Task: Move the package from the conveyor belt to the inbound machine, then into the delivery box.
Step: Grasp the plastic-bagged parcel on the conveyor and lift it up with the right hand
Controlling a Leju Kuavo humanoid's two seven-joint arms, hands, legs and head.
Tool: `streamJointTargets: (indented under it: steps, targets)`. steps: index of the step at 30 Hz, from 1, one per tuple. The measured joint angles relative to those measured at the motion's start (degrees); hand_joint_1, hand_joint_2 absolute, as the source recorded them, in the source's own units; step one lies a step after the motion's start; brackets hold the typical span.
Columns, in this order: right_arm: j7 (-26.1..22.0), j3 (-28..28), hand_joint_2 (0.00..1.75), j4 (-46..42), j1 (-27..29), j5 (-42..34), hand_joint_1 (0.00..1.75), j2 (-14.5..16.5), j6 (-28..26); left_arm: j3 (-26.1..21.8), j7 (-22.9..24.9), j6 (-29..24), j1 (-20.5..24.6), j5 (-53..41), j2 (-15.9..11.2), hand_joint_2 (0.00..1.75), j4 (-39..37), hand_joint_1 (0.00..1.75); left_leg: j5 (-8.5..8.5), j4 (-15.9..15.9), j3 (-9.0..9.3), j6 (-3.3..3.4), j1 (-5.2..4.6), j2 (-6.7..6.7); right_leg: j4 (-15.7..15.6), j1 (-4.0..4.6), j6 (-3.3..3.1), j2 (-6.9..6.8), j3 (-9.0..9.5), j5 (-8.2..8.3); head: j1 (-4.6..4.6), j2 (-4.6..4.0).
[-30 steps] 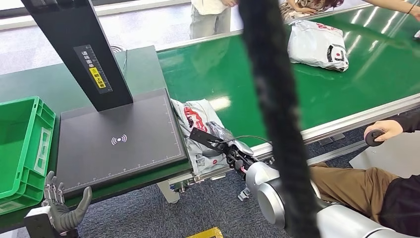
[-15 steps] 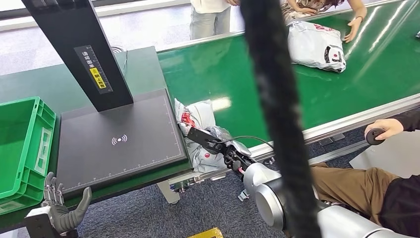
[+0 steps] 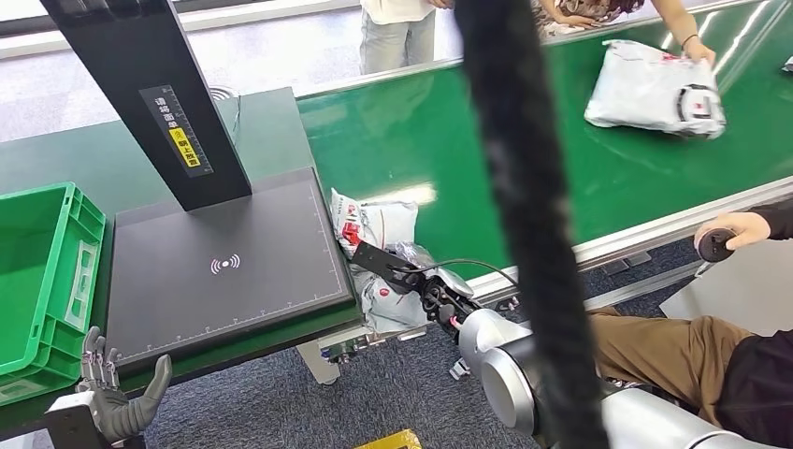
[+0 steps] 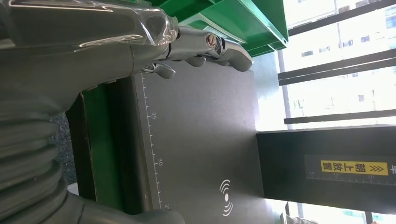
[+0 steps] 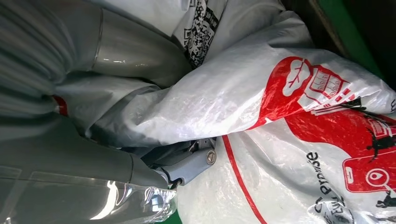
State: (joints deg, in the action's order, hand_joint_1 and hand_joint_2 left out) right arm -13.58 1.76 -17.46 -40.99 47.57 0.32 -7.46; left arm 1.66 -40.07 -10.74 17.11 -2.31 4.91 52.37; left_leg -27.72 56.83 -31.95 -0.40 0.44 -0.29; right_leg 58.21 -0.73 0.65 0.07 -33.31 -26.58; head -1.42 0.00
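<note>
Right now the right hand (image 3: 425, 285) grips the package (image 3: 379, 248), a crumpled white plastic bag with red print, at the near end of the green conveyor belt (image 3: 561, 178). In the right wrist view the fingers (image 5: 187, 163) are buried in the folds of the package (image 5: 261, 102), thumb on one side, plastic bunched between. The bag sits just beside the edge of the black scanner pad (image 3: 224, 267), touching or nearly touching its right side, can't tell which. Part of it hangs over the belt's near edge.

Left hand (image 3: 117, 393) hangs low off the front edge of the worktop (image 3: 56, 154), fingers apart, holding nothing. In the left wrist view the fingers (image 4: 210, 46) are loosely spread in front of the scanner pad (image 4: 201, 140), with its ruler marks and wireless symbol, and the green crate behind.

Green crate (image 3: 42, 271) sits to the left of the pad, touching its edge or very near. A black slanted post (image 3: 150, 94) with a yellow label rises from the back of the pad.

Second white package (image 3: 655, 94) lies far down the belt, well apart from the first, with a person's hand (image 3: 697, 47) on it. Another person sits at the right in brown trousers (image 3: 664, 346), hand (image 3: 734, 234) holding a small dark object. A thick black cable (image 3: 524, 215) hangs through the middle of the head view.
</note>
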Motion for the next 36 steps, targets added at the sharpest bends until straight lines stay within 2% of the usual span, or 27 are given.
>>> streamJointTargets:
  steps: [10, 21, 36]
  targets:
    - [-0.22, -0.28, 0.0, -0.45, -1.76, 0.05, 1.75, -0.45, -1.57, 0.0, 0.01, 0.01, -0.22, 0.08, -0.25, 1.75, 0.05, 0.0, 0.01, 0.0, -0.05, 0.01, -0.01, -0.01, 0.01, -0.01, 0.0, -0.01, -0.02, 0.01, 0.0, 0.0]
    - [2.73, -0.26, 0.0, -1.11, -14.21, 1.29, 1.75, -2.52, 0.95, 0.02, 0.0, 0.11, -0.3, -0.18, -0.14, 1.75, 0.11, 0.0, 0.01, 0.02, -0.1, 0.01, -0.02, 0.01, 0.01, -0.02, 0.02, 0.0, -0.11, 0.02, 0.0, 0.0]
    - [5.42, 1.04, 0.0, -1.88, -24.62, 2.99, 1.75, -0.39, 1.27, 0.16, 0.01, 0.82, -0.12, -1.13, 1.09, 1.75, 0.09, 0.0, 0.02, 0.02, -0.13, 0.01, -0.01, 0.0, 0.02, -0.01, 0.01, 0.0, -0.13, 0.02, 0.0, 0.0]
